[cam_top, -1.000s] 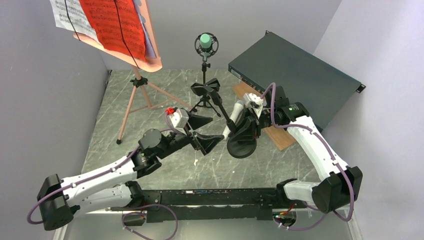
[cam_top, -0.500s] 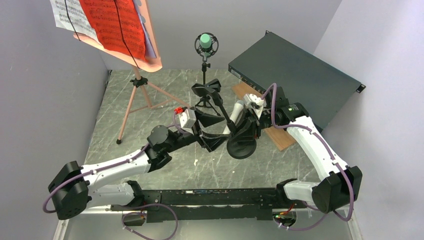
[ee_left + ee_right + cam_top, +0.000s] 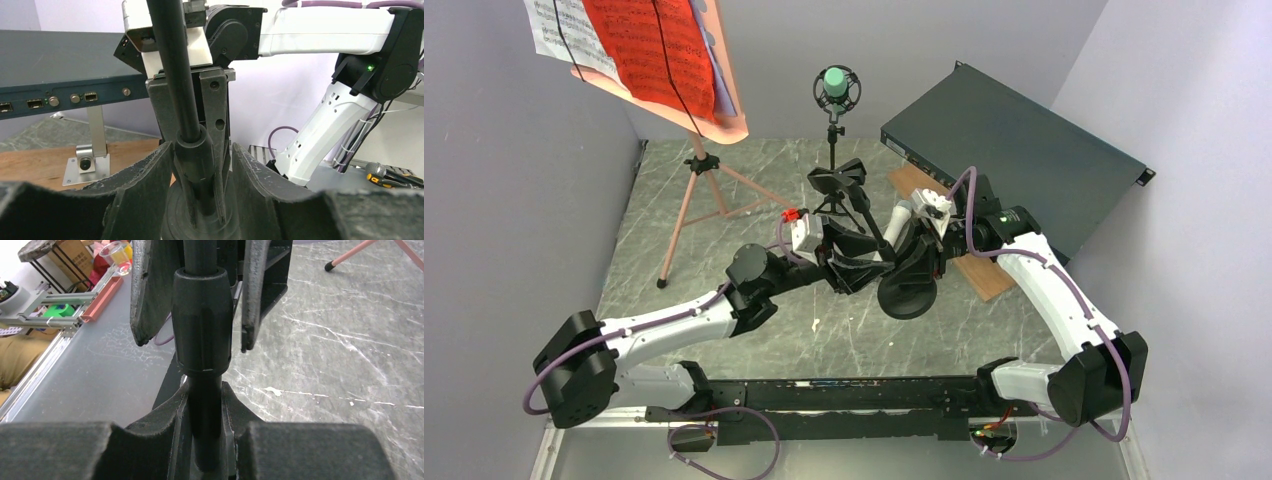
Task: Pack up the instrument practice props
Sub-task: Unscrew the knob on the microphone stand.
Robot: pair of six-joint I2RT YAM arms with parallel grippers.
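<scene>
- Since a second ago the left arm has reached forward toward the middle of the tabletop (image 3: 724,335). The left tool (image 3: 866,266) has come up to the black microphone mount (image 3: 909,297), and its jaws have narrowed from their widest.
- The right arm and the mount have not shifted between the frames.
- Left tool: jaws part-spread, one on each side of the mount's collar (image 3: 202,320). The right wrist view shows a gap on both sides, so there is no pinch.
- Right tool (image 3: 204,405): pressed onto the mount's rod (image 3: 172,65) just below the collar, pinching it.
- The two tools face each other across the rod and stand close together.
- The mount is held up above mid-tabletop between the arms. Its round base hangs in the air above the tabletop, and the rod leans up and back to the left.
- The white microphone (image 3: 902,213) shows just beside the right tool. I cannot tell how it is fixed.
- The green microphone (image 3: 835,82) is upright in the second black mount (image 3: 832,150) at the back centre, well apart from both tools.
- The pink music tripod (image 3: 694,185) stands at the back left. It carries the white page (image 3: 559,35), the red page (image 3: 649,50) and the lavender page (image 3: 721,75).
- The dark green metal box (image 3: 1014,140) is at the back right, behind the board.
</scene>
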